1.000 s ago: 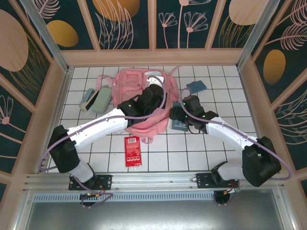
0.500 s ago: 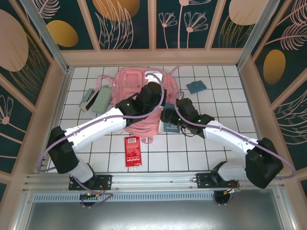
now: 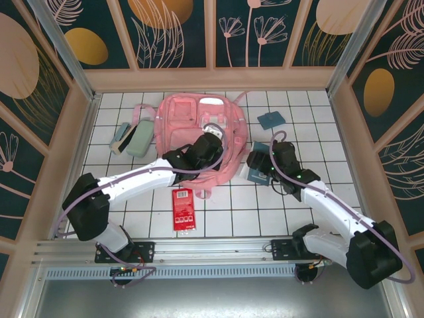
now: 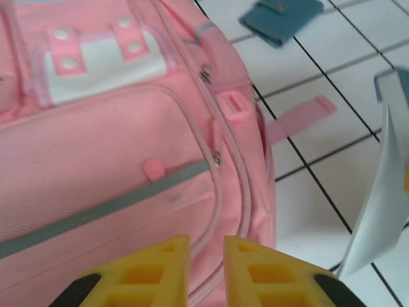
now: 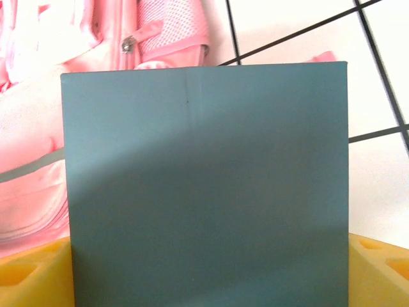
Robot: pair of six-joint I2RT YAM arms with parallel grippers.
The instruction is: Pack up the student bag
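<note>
While right gripper (image 5: 208, 275) clamps a teal notebook (image 5: 204, 179), left gripper (image 4: 206, 268), seemingly ajar, overhangs the grey-striped pink student bag (image 4: 96, 160).

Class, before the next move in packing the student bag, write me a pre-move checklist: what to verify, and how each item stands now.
1. Right hand grips the teal notebook: ok, clamped across its width.
2. Left hand free of the student bag: ok, slightly open, nothing in it.
3. A compartment open for the notebook: not ok, the zips in the left wrist view look closed.
4. Left arm out of the notebook's way: not ok, it lies across the bag.
5. Everything packed: not ok, red packet and mint pencil case lie outside.
</note>
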